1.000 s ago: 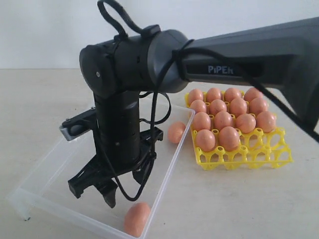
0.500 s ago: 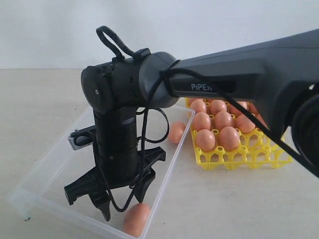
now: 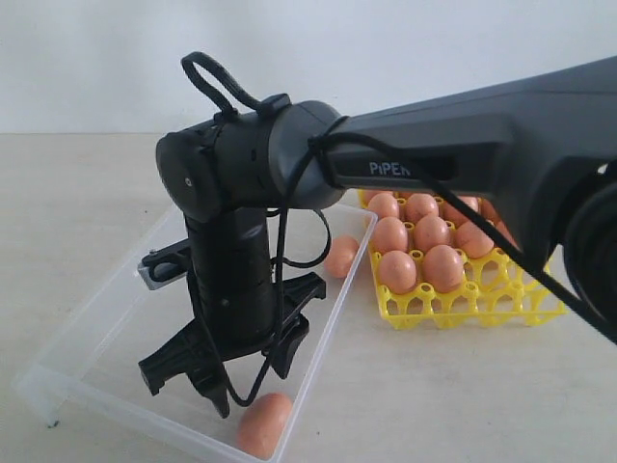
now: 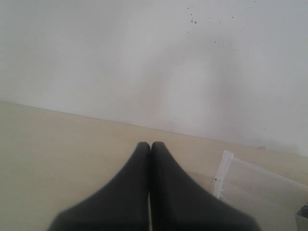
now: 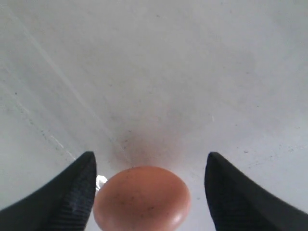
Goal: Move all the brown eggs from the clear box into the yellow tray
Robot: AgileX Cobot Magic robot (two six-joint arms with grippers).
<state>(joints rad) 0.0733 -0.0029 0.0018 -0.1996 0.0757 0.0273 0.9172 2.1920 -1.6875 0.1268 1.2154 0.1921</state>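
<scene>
Right gripper [image 3: 251, 388] hangs wrist-down inside the clear box [image 3: 116, 333], jaws spread wide, nothing between the pads. One brown egg [image 3: 262, 424] lies on the box floor just below the fingertips, in the box's near corner. In your right wrist view that egg [image 5: 142, 197] sits in the gap of the right gripper [image 5: 150, 161], touching neither finger [image 5: 79, 192].

A second loose egg [image 3: 339, 256] lies behind the gripper, against the box's right wall.

The yellow tray [image 3: 482, 301] stands past that wall, outside the box, well apart from the gripper. Eggs in tray [image 3: 429, 231] fill its back rows; front cups are bare, and the arm hides part.

Left gripper [image 4: 150, 147]: fingers pressed together, holding nothing, a box corner [image 4: 240, 178] off to one side of it.
</scene>
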